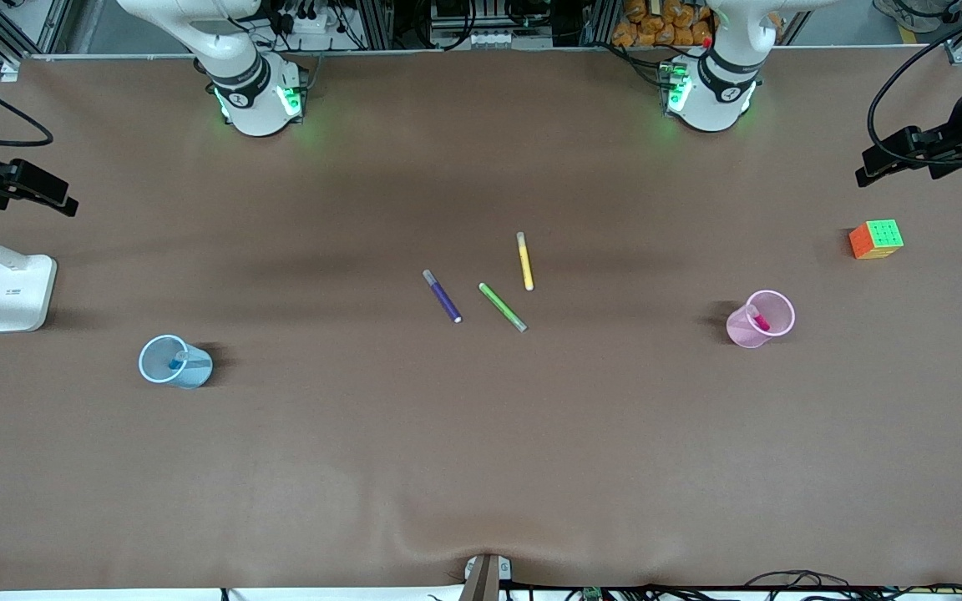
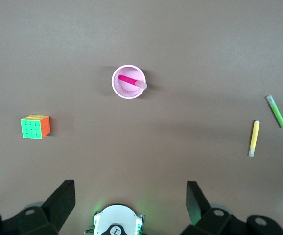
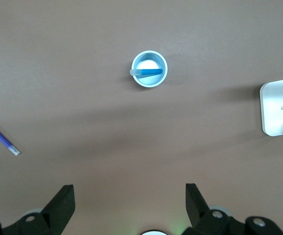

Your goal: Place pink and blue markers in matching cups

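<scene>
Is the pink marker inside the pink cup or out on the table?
Inside: the pink marker leans within the pink cup.

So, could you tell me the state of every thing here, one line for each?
pink marker: in the pink cup, leaning on its rim
blue marker: in the blue cup, leaning on its rim
purple pen: flat on the table
green pen: flat on the table
yellow pen: flat on the table
cube: resting on the table
left gripper: open, empty, high over the table
right gripper: open, empty, high over the table

pink marker (image 1: 759, 320) leaning in pink cup (image 1: 750, 330), blue marker (image 1: 178, 361) in blue cup (image 1: 189, 370)
</scene>
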You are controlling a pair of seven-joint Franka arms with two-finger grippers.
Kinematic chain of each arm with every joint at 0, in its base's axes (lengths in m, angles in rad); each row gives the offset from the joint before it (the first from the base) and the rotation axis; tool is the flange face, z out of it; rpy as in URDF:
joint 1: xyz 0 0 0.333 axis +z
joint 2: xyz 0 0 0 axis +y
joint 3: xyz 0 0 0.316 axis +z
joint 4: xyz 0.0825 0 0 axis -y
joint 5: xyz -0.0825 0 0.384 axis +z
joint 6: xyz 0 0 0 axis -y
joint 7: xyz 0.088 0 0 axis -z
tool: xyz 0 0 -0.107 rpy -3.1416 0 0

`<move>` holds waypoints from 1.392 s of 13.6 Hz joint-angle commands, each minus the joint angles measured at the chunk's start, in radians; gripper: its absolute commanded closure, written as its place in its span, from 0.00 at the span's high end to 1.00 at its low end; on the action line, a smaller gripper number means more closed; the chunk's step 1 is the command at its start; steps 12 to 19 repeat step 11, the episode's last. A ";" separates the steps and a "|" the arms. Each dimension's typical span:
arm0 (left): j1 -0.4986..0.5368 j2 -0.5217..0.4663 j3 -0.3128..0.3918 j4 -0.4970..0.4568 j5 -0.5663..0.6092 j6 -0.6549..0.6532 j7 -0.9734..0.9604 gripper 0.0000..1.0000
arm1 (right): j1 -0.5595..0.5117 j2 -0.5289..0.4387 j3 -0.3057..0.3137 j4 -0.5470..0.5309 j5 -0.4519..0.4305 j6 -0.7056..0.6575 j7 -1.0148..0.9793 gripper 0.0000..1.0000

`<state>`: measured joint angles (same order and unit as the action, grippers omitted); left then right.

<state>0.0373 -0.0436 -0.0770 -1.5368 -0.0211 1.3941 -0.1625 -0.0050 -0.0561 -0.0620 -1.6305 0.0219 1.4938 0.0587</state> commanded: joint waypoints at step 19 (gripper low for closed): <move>-0.008 0.013 -0.017 0.040 0.092 -0.006 0.014 1.00 | -0.001 -0.016 0.005 0.006 -0.014 -0.015 -0.036 1.00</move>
